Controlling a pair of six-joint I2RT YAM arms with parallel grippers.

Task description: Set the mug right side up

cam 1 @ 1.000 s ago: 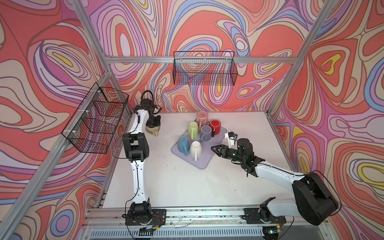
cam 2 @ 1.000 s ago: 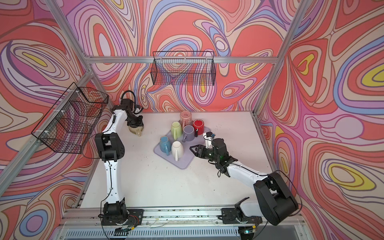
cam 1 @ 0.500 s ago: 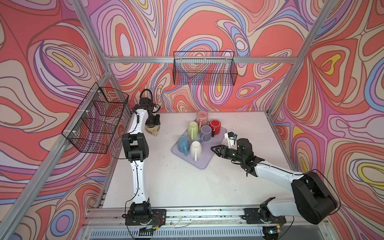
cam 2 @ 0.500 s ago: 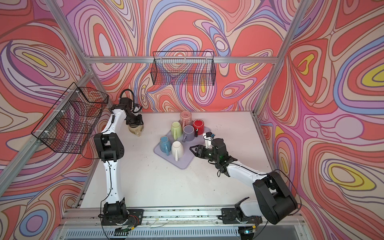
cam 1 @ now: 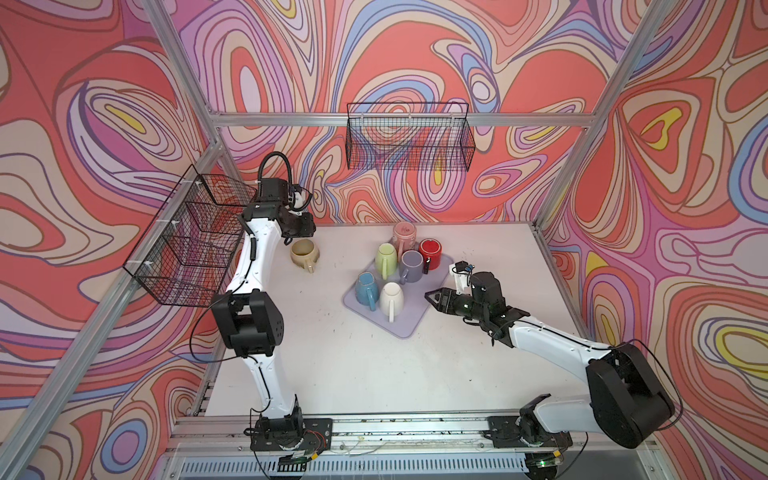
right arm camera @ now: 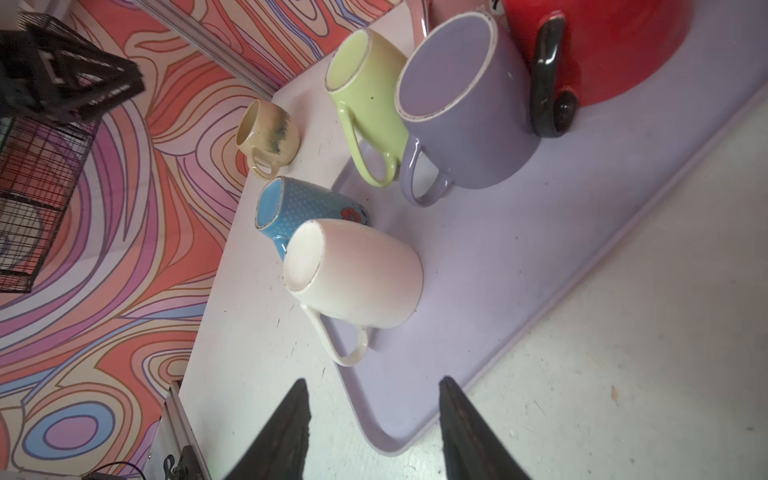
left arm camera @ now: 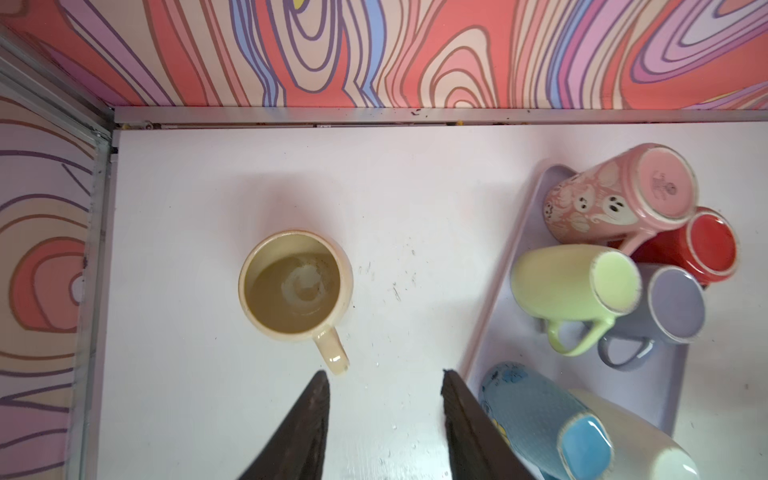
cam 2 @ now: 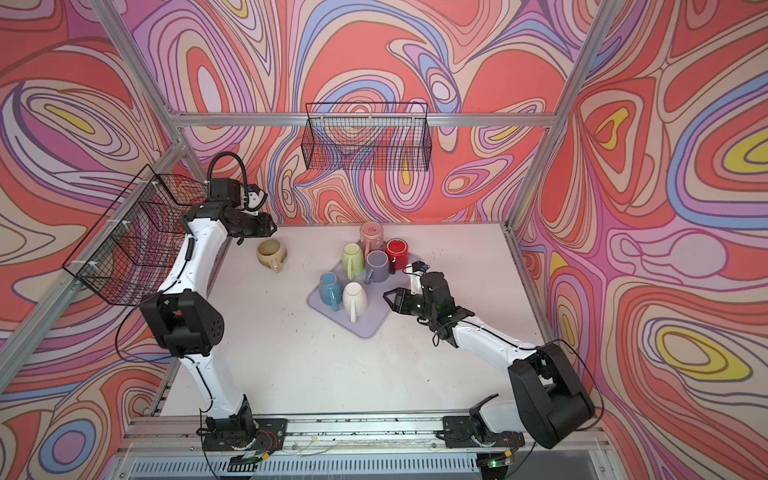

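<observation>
**Left gripper (left arm camera: 384,374) open & empty; beige mug upright**

Left gripper: jaws parted, nothing between them. It hangs well above the beige mug (left arm camera: 295,282), not touching.

Beige mug stands mouth-up on bare table (cam 1: 353,365) near the back left corner, well apart from the tray (right arm camera: 519,249). For this mug the turn looks done.

Right gripper (right arm camera: 372,380): also parted & empty, low by the tray's near edge, pointing at the white mug (right arm camera: 357,282).

On the tray, all bottom-up: white, blue mug (right arm camera: 307,208), green mug (right arm camera: 365,91), purple mug (right arm camera: 465,104), red mug (right arm camera: 623,50), pink mug (left arm camera: 615,191).

If the task means one mug, only pulling back is left. If more, six remain, prob. white next.
</observation>
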